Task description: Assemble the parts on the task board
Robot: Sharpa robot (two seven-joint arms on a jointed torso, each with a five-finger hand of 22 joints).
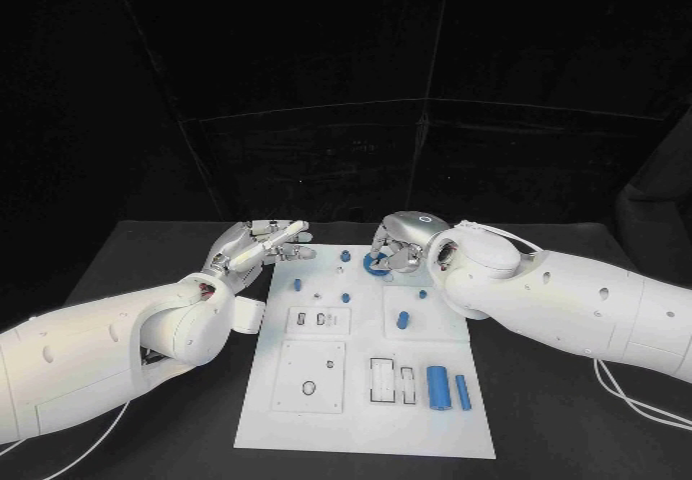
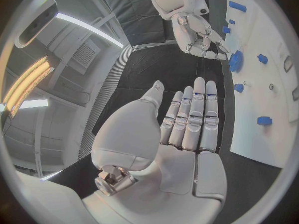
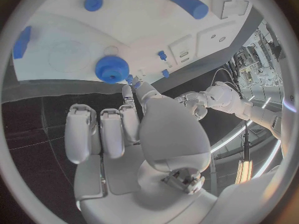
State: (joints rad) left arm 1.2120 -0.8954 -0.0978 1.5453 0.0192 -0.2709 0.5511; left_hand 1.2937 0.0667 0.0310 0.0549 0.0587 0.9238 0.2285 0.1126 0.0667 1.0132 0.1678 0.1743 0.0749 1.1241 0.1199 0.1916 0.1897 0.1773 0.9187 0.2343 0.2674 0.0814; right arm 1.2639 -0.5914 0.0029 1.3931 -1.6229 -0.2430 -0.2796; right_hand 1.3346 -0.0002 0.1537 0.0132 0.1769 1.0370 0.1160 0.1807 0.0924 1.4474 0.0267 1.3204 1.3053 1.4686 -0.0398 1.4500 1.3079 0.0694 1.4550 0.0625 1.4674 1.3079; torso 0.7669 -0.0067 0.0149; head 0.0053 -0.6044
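So the worktop (image 1: 159, 250) is plain black, with black drapes hanging close behind it, and the white task board (image 1: 368, 420) lies flat in the middle, long side running away from the robot. The blue parts are scattered over it: two cylinders (image 1: 437, 386) lie side by side near the board's front right, an oval piece (image 1: 402, 321) sits mid-board, and a few tiny pegs (image 1: 297, 284) stand further back. Empty rectangular cutouts (image 1: 387, 380) are sunk into the front half.

The left hand (image 1: 264, 245) hangs just off the board's far left corner, fingers straight and together, holding nothing. The right hand (image 1: 397, 250) is over the far end of the board, right by a blue round disc (image 1: 376, 264). In the right wrist view its fingertips (image 3: 129, 91) come right up to that disc, but I honestly can't tell whether they actually grip it or just touch it. From the head camera the hand covers most of the disc, so no help there.
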